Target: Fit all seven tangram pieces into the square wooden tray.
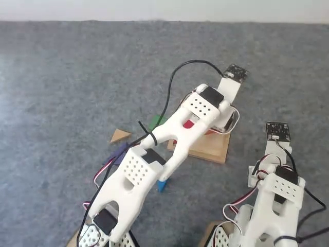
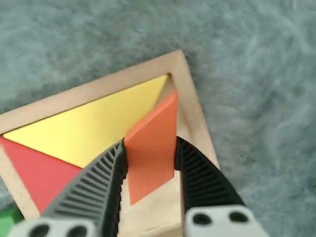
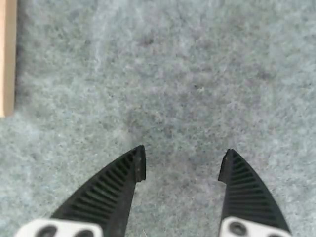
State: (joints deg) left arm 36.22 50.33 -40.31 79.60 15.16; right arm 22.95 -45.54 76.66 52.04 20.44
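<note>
My left gripper (image 2: 150,148) is shut on an orange tangram piece (image 2: 150,153), holding it tilted over a corner of the square wooden tray (image 2: 190,84). A yellow triangle (image 2: 94,123) and a red triangle (image 2: 39,173) lie flat in the tray. In the high view the left arm (image 1: 175,134) stretches over the tray (image 1: 213,149), with red (image 1: 188,124) showing beneath it. My right gripper (image 3: 182,163) is open over bare carpet, to the right of the tray. Loose pieces lie left of the tray: a tan triangle (image 1: 120,135), a green piece (image 1: 156,122), a purple piece (image 1: 121,152) and a blue piece (image 1: 162,184).
Grey carpet (image 1: 77,77) covers the whole table. The right arm (image 1: 275,190) stands at the front right. A strip of the tray's edge (image 3: 7,57) shows in the right wrist view. Open carpet lies behind and to the far left.
</note>
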